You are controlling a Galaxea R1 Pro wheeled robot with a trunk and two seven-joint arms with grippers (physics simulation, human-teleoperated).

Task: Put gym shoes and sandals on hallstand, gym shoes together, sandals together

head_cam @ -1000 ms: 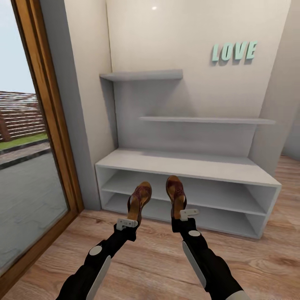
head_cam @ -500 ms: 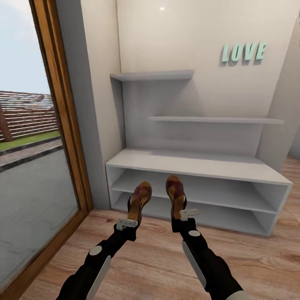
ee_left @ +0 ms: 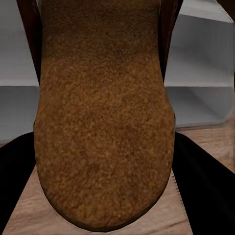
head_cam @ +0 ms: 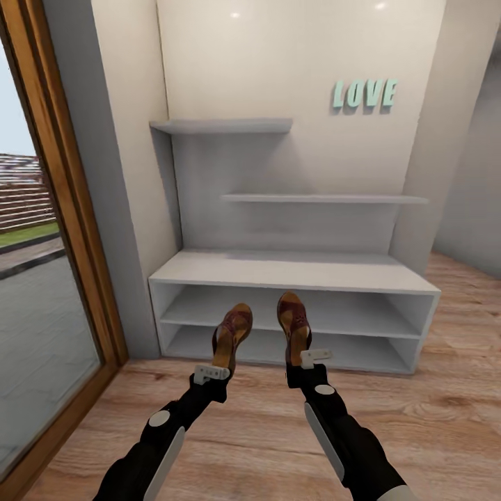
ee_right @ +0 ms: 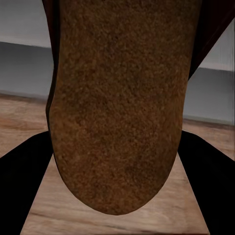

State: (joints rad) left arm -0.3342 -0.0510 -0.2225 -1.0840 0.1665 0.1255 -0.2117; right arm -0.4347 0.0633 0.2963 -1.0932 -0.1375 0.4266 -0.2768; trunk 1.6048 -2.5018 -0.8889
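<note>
While each sandal is clamped at its heel, one in the left gripper point(head_cam: 212, 374) and one in the right gripper point(head_cam: 313, 356), toes pointing far, the hallstand point(head_cam: 292, 271) lies directly ahead, equally near both arms.

We read one word, the LOVE sign point(head_cam: 364, 93), in raised mint-green capital letters fixed to the cream wall point(head_cam: 292, 62), above and to the right of the stepped shelves. We find no other text, label, brand or number.
</note>
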